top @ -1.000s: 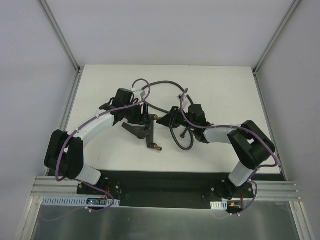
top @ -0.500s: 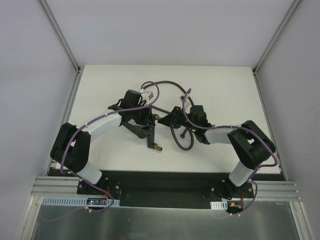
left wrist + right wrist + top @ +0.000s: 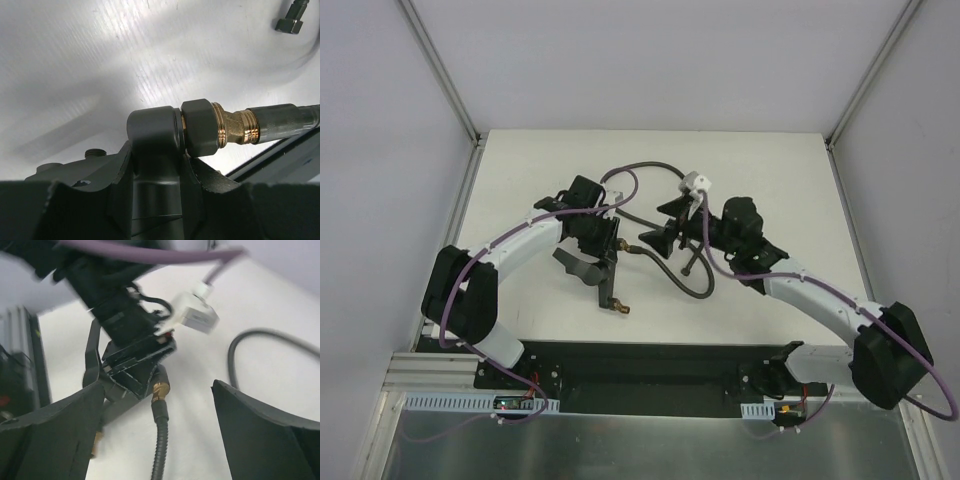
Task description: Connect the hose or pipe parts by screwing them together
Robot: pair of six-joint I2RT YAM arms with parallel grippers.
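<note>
My left gripper point(image 3: 601, 262) is shut on the stem of the black T-shaped fitting point(image 3: 154, 150), with both jaws pressed against it. The hose's black nut point(image 3: 201, 133) sits flush against the fitting's head, and its brass collar point(image 3: 234, 127) leads into the dark-grey hose point(image 3: 285, 116). From above, the fitting point(image 3: 611, 290) points toward me, its brass tip point(image 3: 621, 308) low. My right gripper point(image 3: 662, 224) is open just right of that joint, touching nothing. In the right wrist view its fingers point(image 3: 55, 430) straddle the hose point(image 3: 159, 450) with wide gaps. The hose's free end point(image 3: 688, 268) lies on the table.
The hose loops point(image 3: 695, 288) on the white table point(image 3: 770, 180) between the arms and arcs behind them. A white cable plug point(image 3: 698, 183) on a purple cable hangs above my right gripper. White walls with metal rails point(image 3: 460, 200) close in the table's sides.
My right gripper has let go of the hose end, opened wide and risen. My left gripper has turned slightly with the fitting.
</note>
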